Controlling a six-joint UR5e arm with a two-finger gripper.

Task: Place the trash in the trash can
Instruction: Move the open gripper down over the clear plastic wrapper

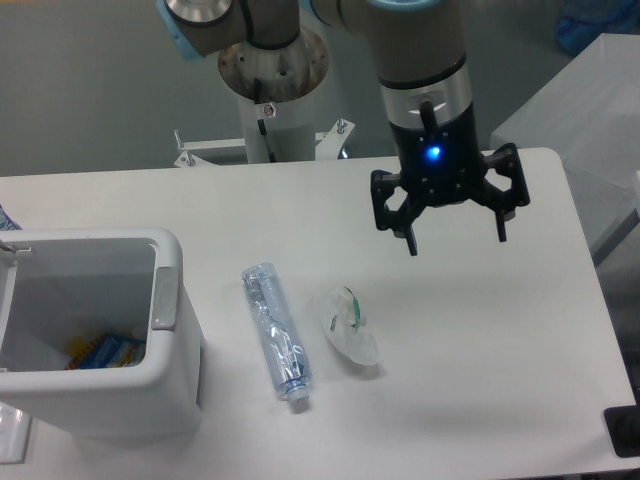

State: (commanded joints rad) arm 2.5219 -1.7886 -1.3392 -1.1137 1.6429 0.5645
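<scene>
Nearest the camera, at the lower left, stands the white trash can (170, 330), a boxy bin with rounded corners, a thick rim and a grey tab on its right side. Something blue and yellow lies at its bottom; what it is cannot be made out.

Just to the right of the bin, on the white table (480, 380), lies the crushed clear plastic bottle (275, 330). Its long axis runs nearly front to back, leaning slightly, with the small cap at the end closest to the camera. Near the bottle's right side, but apart from it, lies the crumpled clear wrapper (350, 325) with green marks.

Farther back and to the right, the gripper (455, 228) hangs from the arm above the table, pointing downward, a blue light glowing on its body. Its two fingers are spread wide and hold nothing.

Both pieces of trash lie forward and to the left of the jaws as the camera sees them, the wrapper being the closer of the two. The bin sits beyond the bottle, farther left again. To grasp the bottle across its narrow width, the fingers would probably need to close left to right, across that front-to-back axis.
</scene>
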